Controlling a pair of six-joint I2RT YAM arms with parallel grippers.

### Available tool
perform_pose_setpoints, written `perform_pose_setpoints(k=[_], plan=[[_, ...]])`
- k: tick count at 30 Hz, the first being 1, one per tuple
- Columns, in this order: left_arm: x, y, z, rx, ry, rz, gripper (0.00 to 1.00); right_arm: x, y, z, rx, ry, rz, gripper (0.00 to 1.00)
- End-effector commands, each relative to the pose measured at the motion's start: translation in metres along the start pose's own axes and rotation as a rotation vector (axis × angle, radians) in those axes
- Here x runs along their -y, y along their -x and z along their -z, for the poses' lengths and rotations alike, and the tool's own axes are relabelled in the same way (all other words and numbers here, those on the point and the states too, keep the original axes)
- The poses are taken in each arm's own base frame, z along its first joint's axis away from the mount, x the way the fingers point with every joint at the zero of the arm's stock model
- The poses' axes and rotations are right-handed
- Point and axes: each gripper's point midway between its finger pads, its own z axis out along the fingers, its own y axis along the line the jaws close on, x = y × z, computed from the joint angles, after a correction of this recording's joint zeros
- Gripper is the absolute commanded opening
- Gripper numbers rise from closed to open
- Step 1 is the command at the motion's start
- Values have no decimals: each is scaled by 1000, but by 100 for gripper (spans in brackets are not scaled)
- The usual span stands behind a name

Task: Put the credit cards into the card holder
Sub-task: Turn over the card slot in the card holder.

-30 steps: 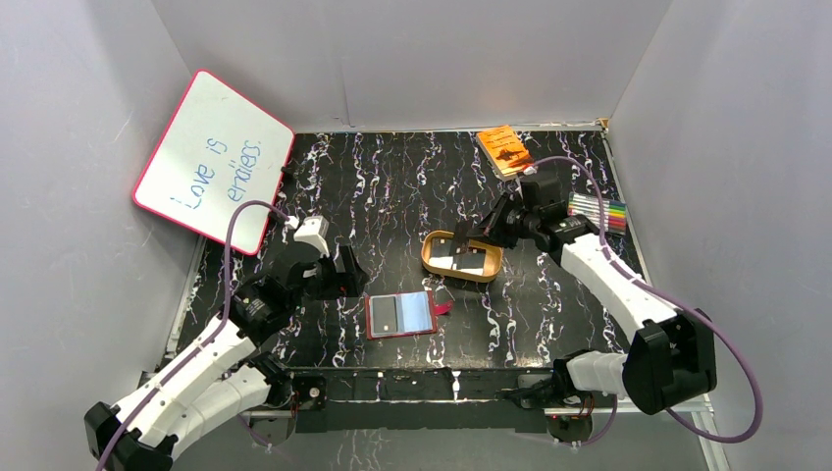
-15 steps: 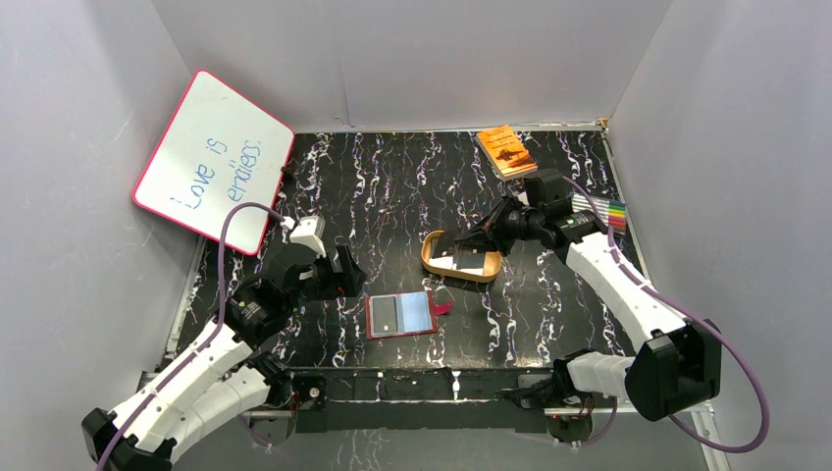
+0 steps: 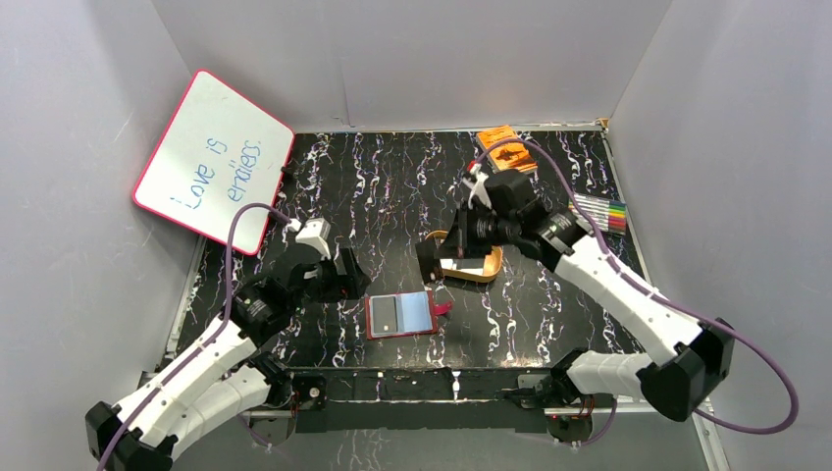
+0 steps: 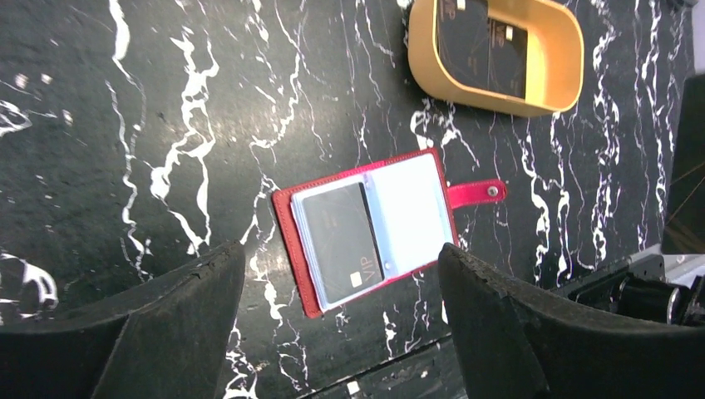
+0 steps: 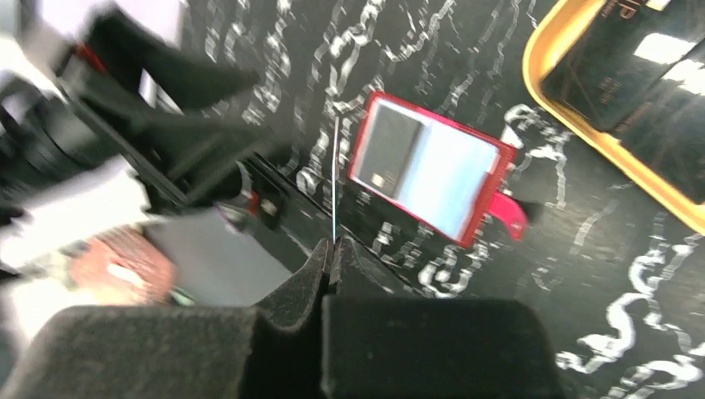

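Observation:
The dark red card holder (image 3: 400,314) lies open on the black marbled table, its snap tab (image 4: 475,193) pointing right. A black card (image 4: 337,241) sits in its left sleeve. My right gripper (image 5: 332,245) is shut on a thin card (image 5: 334,166), seen edge-on. It hangs at the left end of the gold tray (image 3: 486,267), up and right of the holder (image 5: 428,170). More dark credit cards (image 4: 482,41) lie in the tray (image 4: 565,75). My left gripper (image 4: 339,249) is open, hovering left of the holder (image 4: 411,208), empty.
A pink-framed whiteboard (image 3: 211,162) leans at the back left. An orange book (image 3: 505,147) lies at the back, and coloured markers (image 3: 600,211) lie near the right wall. The left arm (image 5: 125,108) is close to the held card's left side.
My right arm has swung left from over the tray toward the card holder, carrying the card. The left arm has barely moved and stays open.

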Motion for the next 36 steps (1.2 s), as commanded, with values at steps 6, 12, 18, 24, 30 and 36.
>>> perform_pose_setpoints(k=[6, 12, 18, 24, 30, 36], plan=[[32, -41, -22, -171, -104, 155, 81, 77, -62, -23, -32, -37, 308, 0], [48, -54, -44, -240, -92, 182, 78, 80, -72, -51, -89, 11, 234, 0], [59, -52, -56, -254, -109, 170, 75, 86, -78, -63, -122, 21, 173, 0], [60, -61, -67, -281, -109, 170, 73, 95, -94, -73, -184, 20, 107, 0], [73, -64, -80, -313, -131, 150, 68, 104, -96, -73, -176, -22, 87, 0], [81, -74, -95, -350, -88, 76, 60, 108, -96, -57, -143, -60, 96, 0]])
